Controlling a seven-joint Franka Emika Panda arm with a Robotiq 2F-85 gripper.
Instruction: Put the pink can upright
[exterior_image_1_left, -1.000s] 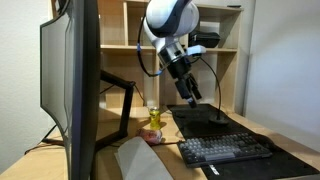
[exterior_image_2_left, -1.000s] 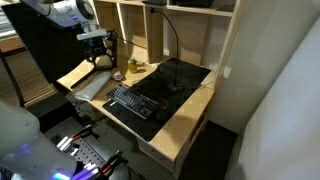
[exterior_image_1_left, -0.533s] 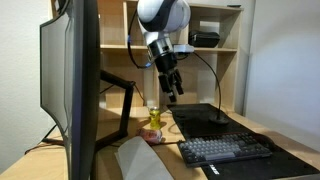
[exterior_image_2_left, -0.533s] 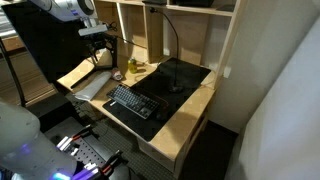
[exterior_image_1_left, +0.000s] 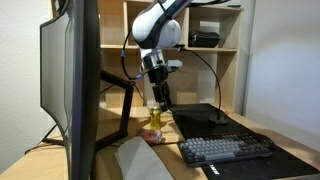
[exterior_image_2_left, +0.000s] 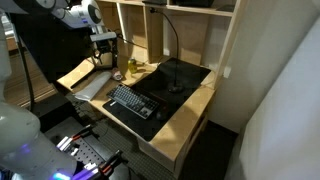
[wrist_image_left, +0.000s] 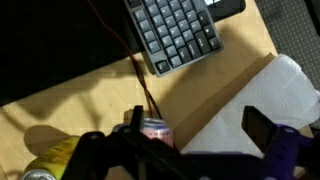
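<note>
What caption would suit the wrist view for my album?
Open jaws above the pink can, keyboard beyond.

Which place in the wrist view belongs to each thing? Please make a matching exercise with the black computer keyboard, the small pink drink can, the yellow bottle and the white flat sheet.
Things:
1. black computer keyboard
2. small pink drink can
3. yellow bottle
4. white flat sheet

Places in the wrist view:
A. bottom left corner
B. right side
C. top, near the middle
D. bottom, near the middle

Pairs: 1-C, 2-D, 3-A, 4-B.
</note>
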